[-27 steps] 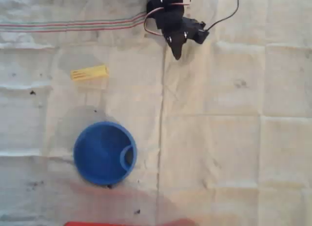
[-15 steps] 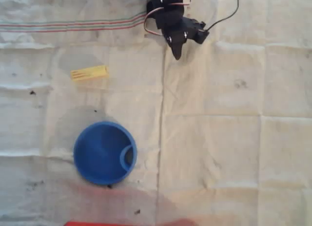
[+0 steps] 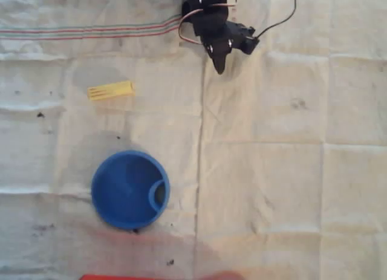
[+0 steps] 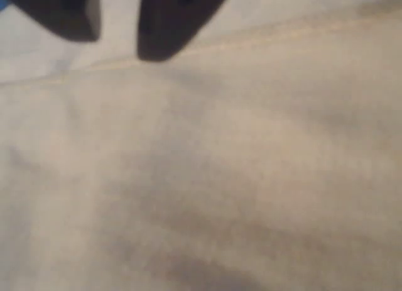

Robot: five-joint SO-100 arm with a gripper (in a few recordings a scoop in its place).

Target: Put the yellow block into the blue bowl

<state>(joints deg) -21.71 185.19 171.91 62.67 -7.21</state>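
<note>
The yellow block (image 3: 110, 90) lies flat on the white cloth at the left, in the overhead view. Below it sits the blue bowl (image 3: 130, 189), upright, its loop handle on the right inside the rim and nothing in it. My black gripper (image 3: 219, 65) is at the top centre, well to the right of the block and far above the bowl, pointing down the picture. Its fingers come to a single point with nothing held. In the wrist view the dark fingers (image 4: 169, 21) stand at the top edge over bare cloth, a thin slit between them.
The wrinkled white cloth (image 3: 272, 171) covers the whole table, with a seam running down the middle and coloured stripes (image 3: 91, 32) at the upper left. A red edge (image 3: 145, 277) shows along the bottom. Cables (image 3: 278, 20) trail from the arm at the top right.
</note>
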